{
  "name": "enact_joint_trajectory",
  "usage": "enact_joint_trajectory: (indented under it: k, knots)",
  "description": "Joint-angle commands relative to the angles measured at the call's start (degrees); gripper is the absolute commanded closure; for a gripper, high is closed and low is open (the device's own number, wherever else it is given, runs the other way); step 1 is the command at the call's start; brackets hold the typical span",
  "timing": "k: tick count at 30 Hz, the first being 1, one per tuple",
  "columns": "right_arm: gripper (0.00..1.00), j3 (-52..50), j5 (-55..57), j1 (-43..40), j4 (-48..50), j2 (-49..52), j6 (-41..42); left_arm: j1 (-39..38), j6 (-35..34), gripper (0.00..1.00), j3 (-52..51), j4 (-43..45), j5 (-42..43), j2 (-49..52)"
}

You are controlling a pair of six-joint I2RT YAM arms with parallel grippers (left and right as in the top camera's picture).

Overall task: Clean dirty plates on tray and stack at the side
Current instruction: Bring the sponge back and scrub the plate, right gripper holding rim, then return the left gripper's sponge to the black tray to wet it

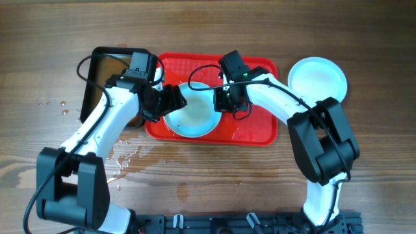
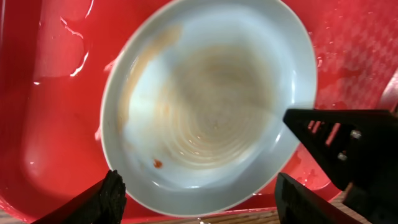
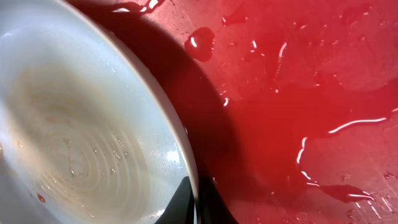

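Right pincer first: it's clamped tight on the rim of the dirty plate, one finger over the lip and one under. That edge looks tipped up off the tray, judging by the dark shadow beneath it.

Over to the left pincer: spread wide, nothing in it, its two fingers hanging above the opposite rim of the same plate. That plate sits in the left half of the tray, towards its near edge.

How's the job going? I'd call it partway. This plate has a brownish film across the bowl, a tan smear high on one side and a small orange speck, so it wants more washing. Just off the tray's far right corner lies a clean plate. Whether another is stacked under it, I cannot tell. The third plate isn't visible on its own.

Touching the tray's left side is a black pan, largely hidden by the left arm. The tray is wet, with puddles gleaming on the red. The wooden worktop carries splashes off the tray's near left corner.
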Motion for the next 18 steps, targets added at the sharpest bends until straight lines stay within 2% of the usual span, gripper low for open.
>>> enact_joint_trajectory:
  k: [1, 6, 11, 14, 18]
  knots:
    - [0.96, -2.2, 2.3, 0.1, 0.8, 1.2, 1.1, -0.1, 1.7, 0.26, -0.3, -0.3, 0.5, -0.4]
    - [0.96, -2.2, 2.9, 0.1, 8.2, -0.2, 1.1, -0.1, 1.7, 0.30, -0.3, -2.0, -2.1, -0.4]
    - [0.96, -2.2, 11.8, 0.2, 17.0, -4.4, 1.1, 0.0, 1.6, 0.36, -0.3, -3.6, -5.1, -0.4]
    - [0.96, -2.2, 14.6, 0.2, 20.1, -5.7, 0.6, 0.0, 1.5, 0.36, -0.3, -4.2, -7.9, -0.4]
    - [0.96, -2.2, 18.1, 0.9, 21.2, -6.5, -4.9, 0.0, 1.5, 0.34, -0.3, -3.7, -8.7, -0.4]
